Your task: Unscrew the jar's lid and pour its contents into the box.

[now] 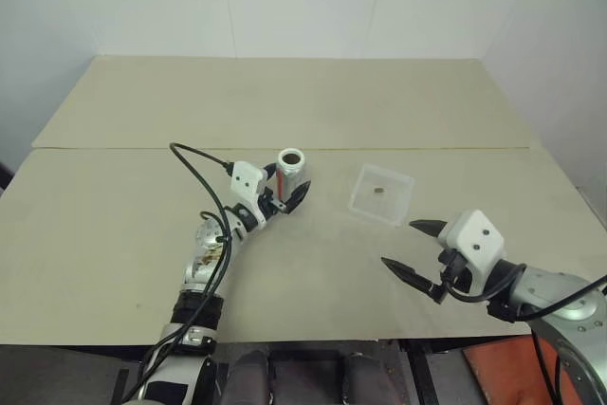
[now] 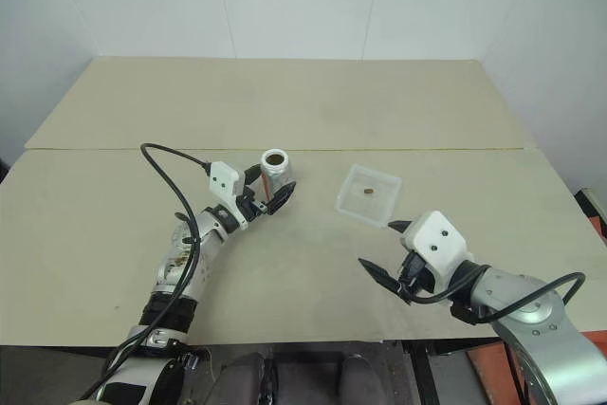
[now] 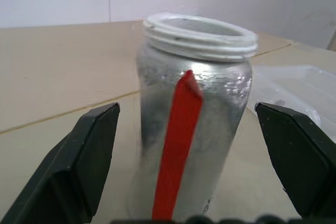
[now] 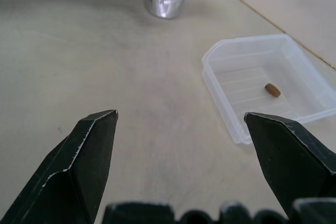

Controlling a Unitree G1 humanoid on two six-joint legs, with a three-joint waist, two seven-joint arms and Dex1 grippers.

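So at that point my left pincer (image 1: 285,198) was spread wide around the jar (image 1: 291,170), one black finger on either side of it with visible gaps in the left wrist view, so nothing was actually clamped; the jar just stood upright on the tabletop (image 1: 285,101) on its own, near the middle, with its white threaded mouth bare and no lid on it; couldn't spot the lid anywhere on the tabletop, so no idea where it ended up. My right pincer (image 1: 415,248) was also fully spread and had hold of nothing, hanging over the tabletop nearer my side, with the box (image 1: 381,193) just beyond it; the box sat to the right of the jar, near it but not touching. And here's the good bit: the contents (image 4: 272,89), that one little brown piece, was lying on the floor of the box, clear as day in the right wrist view; so as far as I could judge, the unscrewing was done and the pour was done too, and the jar looked to have been set back down standing; I couldn't see down inside it well enough to swear it was empty, though the mouth looked dark with nothing obvious in there. What was left, by my reckoning, was basically just pulling the left arm clear without nudging the jar over; pretty much wrapped up otherwise.
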